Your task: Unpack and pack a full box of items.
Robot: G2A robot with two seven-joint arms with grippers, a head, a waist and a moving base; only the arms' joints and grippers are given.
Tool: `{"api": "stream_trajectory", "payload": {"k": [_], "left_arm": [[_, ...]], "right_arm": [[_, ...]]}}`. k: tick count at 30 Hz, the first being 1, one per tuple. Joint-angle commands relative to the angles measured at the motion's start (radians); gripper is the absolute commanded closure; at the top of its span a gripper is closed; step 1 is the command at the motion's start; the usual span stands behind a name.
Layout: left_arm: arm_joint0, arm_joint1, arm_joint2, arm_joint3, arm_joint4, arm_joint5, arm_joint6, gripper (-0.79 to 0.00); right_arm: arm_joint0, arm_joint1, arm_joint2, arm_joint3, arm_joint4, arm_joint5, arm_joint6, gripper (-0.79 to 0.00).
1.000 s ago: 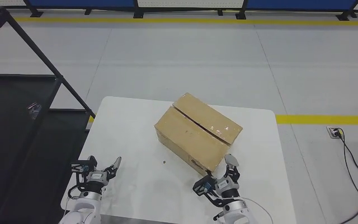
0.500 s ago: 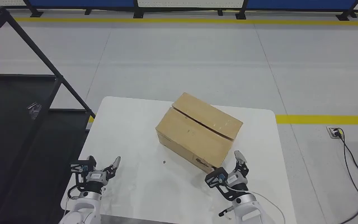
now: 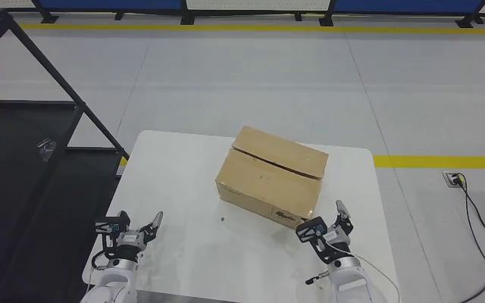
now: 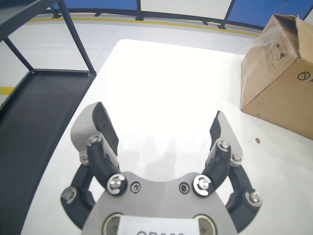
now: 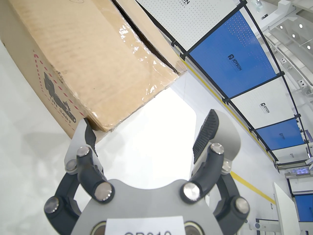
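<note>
A closed brown cardboard box with taped top flaps lies at an angle on the white table. The box is off to one side of my left gripper, which stands open over bare table near the front left corner. My right gripper is open just past the box's near right corner, one finger close against that corner of the box. Nothing is held between either pair of fingers.
A black metal shelf rack stands against the table's left side, its low tray level with the table edge. A small dark speck lies on the table in front of the box. Open table lies left of the box.
The box has turned, its near right corner swinging back and to the right. My right gripper has moved right along the front of the table with that corner. The left gripper stayed put.
</note>
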Motion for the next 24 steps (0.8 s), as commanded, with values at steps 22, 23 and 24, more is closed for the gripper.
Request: {"api": "stream_trajectory", "payload": {"k": [22, 23, 24], "left_arm": [[0.009, -0.001, -0.003, -0.002, 0.003, 0.001, 0.004, -0.785], [0.009, -0.001, -0.003, -0.002, 0.003, 0.001, 0.004, -0.785], [0.009, -0.001, -0.003, -0.002, 0.003, 0.001, 0.004, -0.785]], "right_arm": [[-0.050, -0.002, 0.072, -0.077, 0.234, -0.019, -0.020, -0.785], [-0.050, -0.002, 0.072, -0.077, 0.234, -0.019, -0.020, -0.785], [-0.050, -0.002, 0.072, -0.077, 0.234, -0.019, -0.020, -0.785]]}}
